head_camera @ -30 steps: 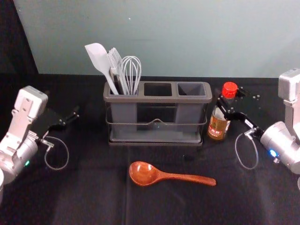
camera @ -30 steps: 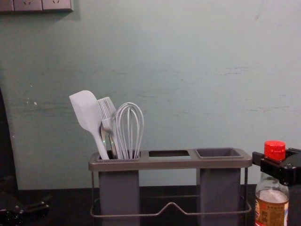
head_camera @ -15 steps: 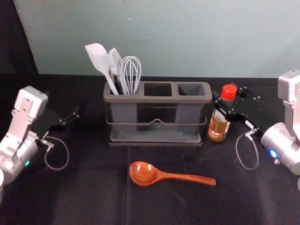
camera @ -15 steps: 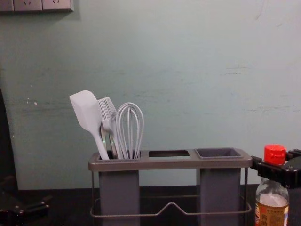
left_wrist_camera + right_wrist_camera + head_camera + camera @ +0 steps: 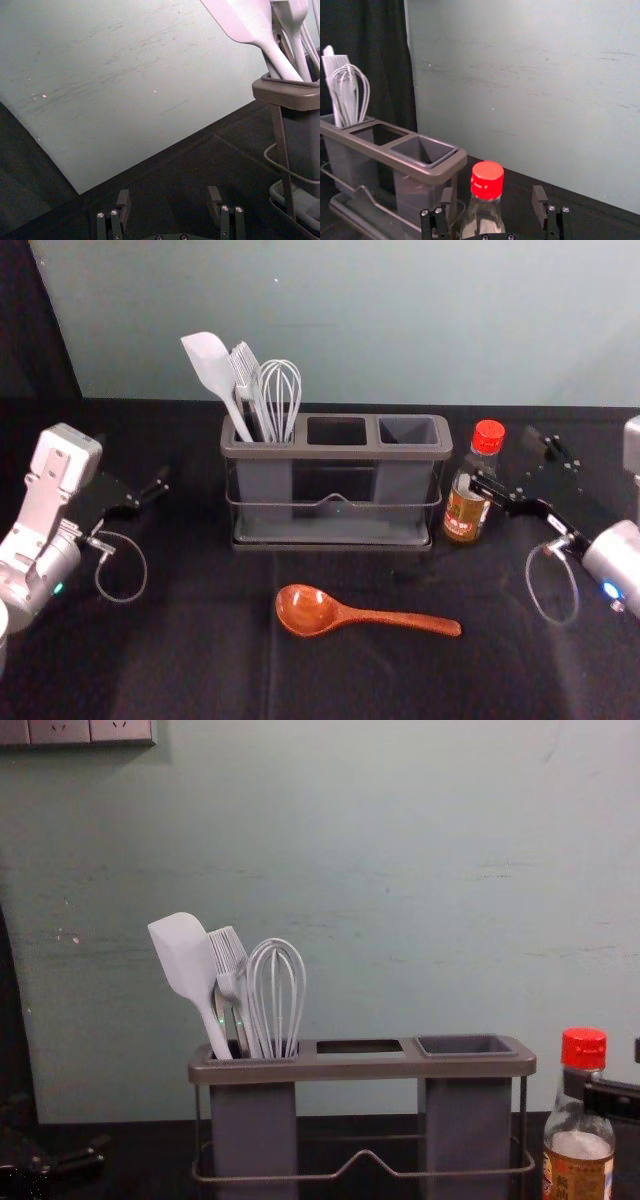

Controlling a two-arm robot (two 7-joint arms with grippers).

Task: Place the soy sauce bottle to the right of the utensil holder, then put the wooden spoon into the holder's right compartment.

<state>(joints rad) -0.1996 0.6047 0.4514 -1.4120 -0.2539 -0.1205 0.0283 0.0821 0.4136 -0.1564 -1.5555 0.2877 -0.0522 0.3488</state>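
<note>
The soy sauce bottle (image 5: 467,502) stands upright just right of the utensil holder (image 5: 335,452), a narrow gap between them. My right gripper (image 5: 514,468) is open at the bottle's right; in the right wrist view the red-capped bottle (image 5: 487,180) stands between the spread fingers of the right gripper (image 5: 494,207), nearer one of them. The wooden spoon (image 5: 372,616) lies in front of the holder, bowl toward the left. The holder's right compartment (image 5: 465,1045) holds nothing. My left gripper (image 5: 160,486) is parked at the left, and in its wrist view the left gripper (image 5: 168,205) is open.
A white spatula (image 5: 212,368), a fork and a whisk (image 5: 281,390) stand in the holder's left compartment and rise above its rim. Behind the black-covered table is a plain wall (image 5: 400,320). A dark curtain (image 5: 35,330) hangs at the far left.
My right gripper has opened and backed off toward the right, letting go of the bottle. The bottle has come down slightly and now stands on the table. The left arm has stayed still.
</note>
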